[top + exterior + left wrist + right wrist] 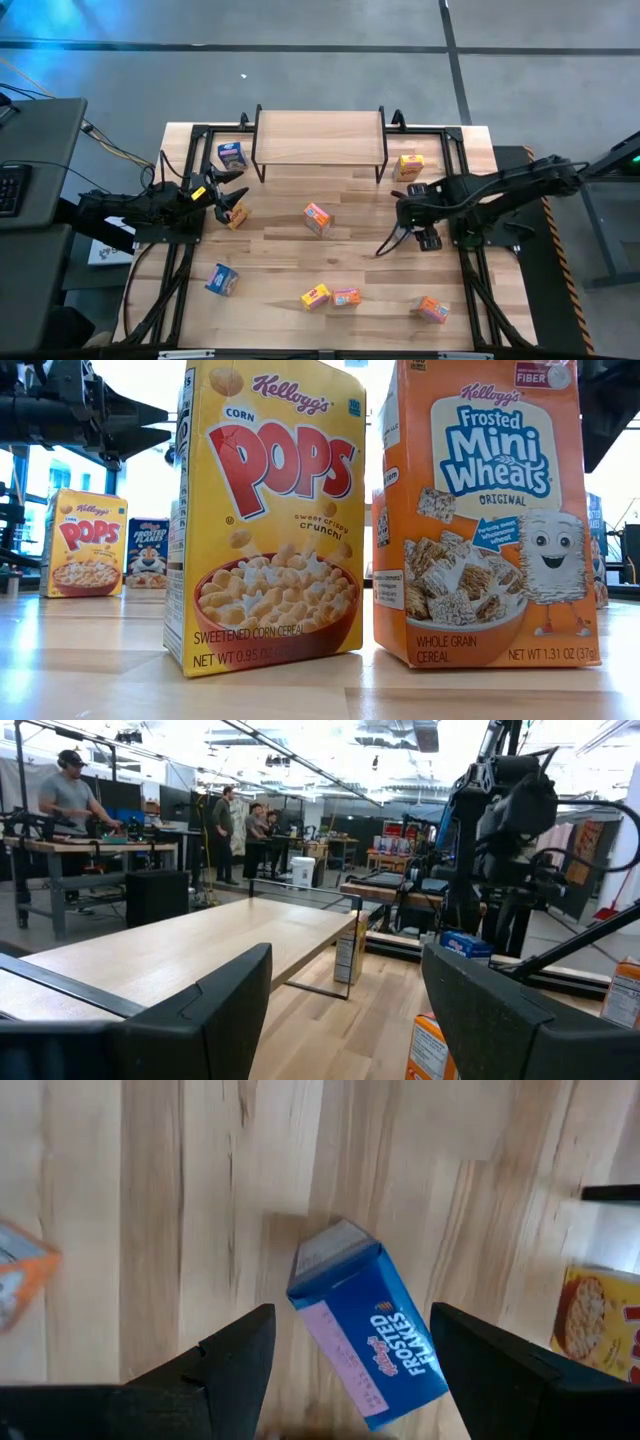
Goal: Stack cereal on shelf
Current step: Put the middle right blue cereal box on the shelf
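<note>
Holding the right gripper open above a blue Frosted Flakes box (368,1335), tilted on the counter (150,1230), with a shadow on the wood beneath. The box is right of centre, in front of the right end of the shelf (318,138), which stands at the counter's far edge.

Holding the left gripper (232,196) open with nothing between its fingers, raised at the counter's left side and aimed toward the shelf. Just beside it, a yellow box (237,217). Behind it, by the shelf's left legs, a second blue box (232,154).

Around the right gripper: a yellow box (410,166) close by the shelf's right legs and a mid-counter box (318,218) between the 2 arms.

Along the near edge: a third blue box (222,280) on the left, a Corn Pops box (270,520) and a Mini-Wheats box (485,515) upright just beside each other, and 1 more orange carton (432,309) on the right.

Beyond the counter, in the left wrist view, several people (70,800) at benches.
</note>
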`<act>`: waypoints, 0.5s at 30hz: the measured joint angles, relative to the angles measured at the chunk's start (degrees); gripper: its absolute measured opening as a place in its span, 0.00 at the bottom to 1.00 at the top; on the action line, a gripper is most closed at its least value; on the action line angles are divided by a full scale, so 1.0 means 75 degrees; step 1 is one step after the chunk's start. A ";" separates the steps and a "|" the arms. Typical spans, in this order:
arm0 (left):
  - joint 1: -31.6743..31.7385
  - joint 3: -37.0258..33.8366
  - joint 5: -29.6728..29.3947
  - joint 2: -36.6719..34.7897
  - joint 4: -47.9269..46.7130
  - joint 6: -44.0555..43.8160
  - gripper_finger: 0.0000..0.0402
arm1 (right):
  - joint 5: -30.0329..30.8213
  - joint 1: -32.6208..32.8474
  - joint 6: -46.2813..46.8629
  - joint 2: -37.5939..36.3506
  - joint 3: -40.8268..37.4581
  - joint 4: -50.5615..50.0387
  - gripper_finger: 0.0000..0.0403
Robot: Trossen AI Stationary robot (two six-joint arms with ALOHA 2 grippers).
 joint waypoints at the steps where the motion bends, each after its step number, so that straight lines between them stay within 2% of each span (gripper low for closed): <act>1: 0.0003 0.0000 0.0000 0.0000 0.0000 0.0000 0.62 | 0.0014 0.0000 -0.0050 0.0039 0.0000 0.0001 0.64; 15: 0.0000 0.0003 -0.0002 0.0002 -0.0001 0.0000 0.62 | 0.0057 0.0000 -0.0257 0.0770 0.0000 -0.0048 0.64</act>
